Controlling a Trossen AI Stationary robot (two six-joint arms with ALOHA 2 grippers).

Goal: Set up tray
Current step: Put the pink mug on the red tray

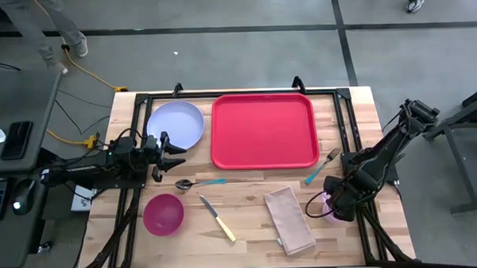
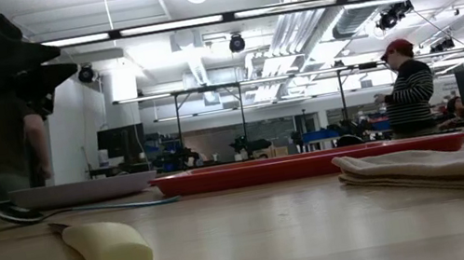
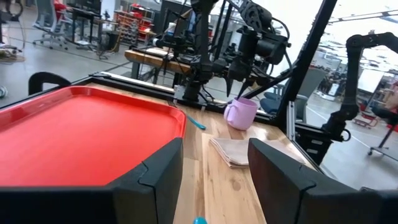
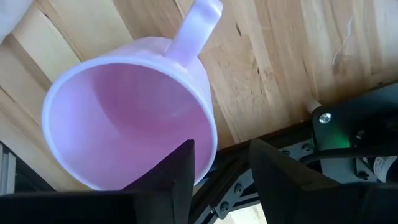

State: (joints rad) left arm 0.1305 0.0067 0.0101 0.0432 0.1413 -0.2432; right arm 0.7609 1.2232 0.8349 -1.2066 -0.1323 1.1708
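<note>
From above, we see the red tray (image 1: pixel 264 131) lying bare at the far middle of the bench (image 1: pixel 250 229), with everything meant for it spread round it: the plate (image 1: pixel 174 124) just beside its left edge, a spoon (image 1: pixel 194 183) and a knife (image 1: pixel 218 219) nearer us, a pink bowl (image 1: pixel 163 213) at the near left, a folded napkin (image 1: pixel 290 219) near the right, and a fork (image 1: pixel 324 166) off the tray's right corner. We judge this to be a starting layout, each item within reach of one arm. The left pincer (image 1: pixel 169 152) hovers by the plate's near rim with its fingers apart and nothing between them; the right pincer (image 1: pixel 336 204) sits at the right edge over a pale mug (image 1: pixel 330 204). At bench height, we see the knife's cream handle (image 2: pixel 110 248) close up, the napkin (image 2: pixel 437 167) at right, and the tray (image 2: pixel 313 163) as a low red band behind them; a person in a striped top stands far off in the room. The left wrist view looks past released fingers (image 3: pixel 155 180) across the tray (image 3: pixel 74 137) to the napkin (image 3: pixel 233 151) and the mug (image 3: pixel 240 112) under the other arm. The right wrist view looks down into the mug (image 4: pixel 130 118), handle pointing away, one finger (image 4: pixel 168 180) over its rim, one outside; the fingers stand apart, and whether they grip the wall we cannot tell. We read no brand or writing anywhere.
</note>
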